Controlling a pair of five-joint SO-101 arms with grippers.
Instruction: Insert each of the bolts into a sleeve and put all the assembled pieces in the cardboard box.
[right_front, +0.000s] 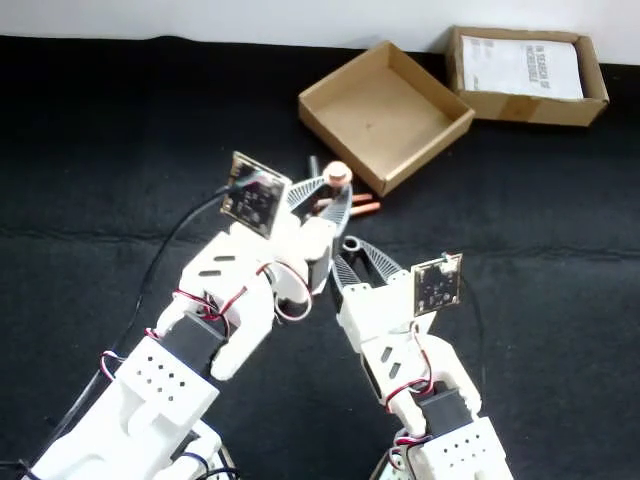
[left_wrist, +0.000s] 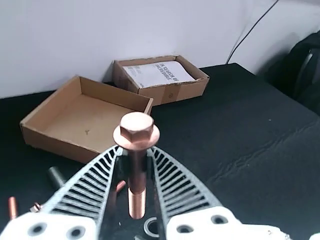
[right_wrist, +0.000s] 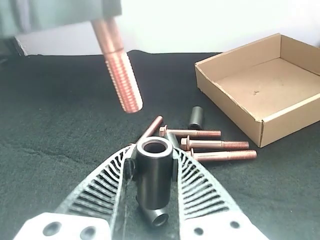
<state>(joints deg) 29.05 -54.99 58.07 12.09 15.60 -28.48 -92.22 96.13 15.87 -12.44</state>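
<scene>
My left gripper (right_front: 333, 190) is shut on a copper bolt (left_wrist: 136, 165), held upright with its hex head (right_front: 337, 173) on top. The bolt's threaded end (right_wrist: 125, 82) hangs in the air above and slightly to one side of the sleeve. My right gripper (right_front: 350, 250) is shut on a dark sleeve (right_wrist: 155, 172), open end up, just in front of the left gripper. Several loose bolts (right_wrist: 215, 144) and a spare sleeve (right_wrist: 195, 117) lie on the black cloth near the empty cardboard box (right_front: 440, 130). Another sleeve (right_wrist: 155, 216) lies under my right gripper.
A second cardboard box (right_front: 525, 105) holding a printed sheet stands at the back right, beside the empty one. Black cloth (right_front: 120, 150) covers the table, with open room at the left and the front right. Cables trail from the left arm.
</scene>
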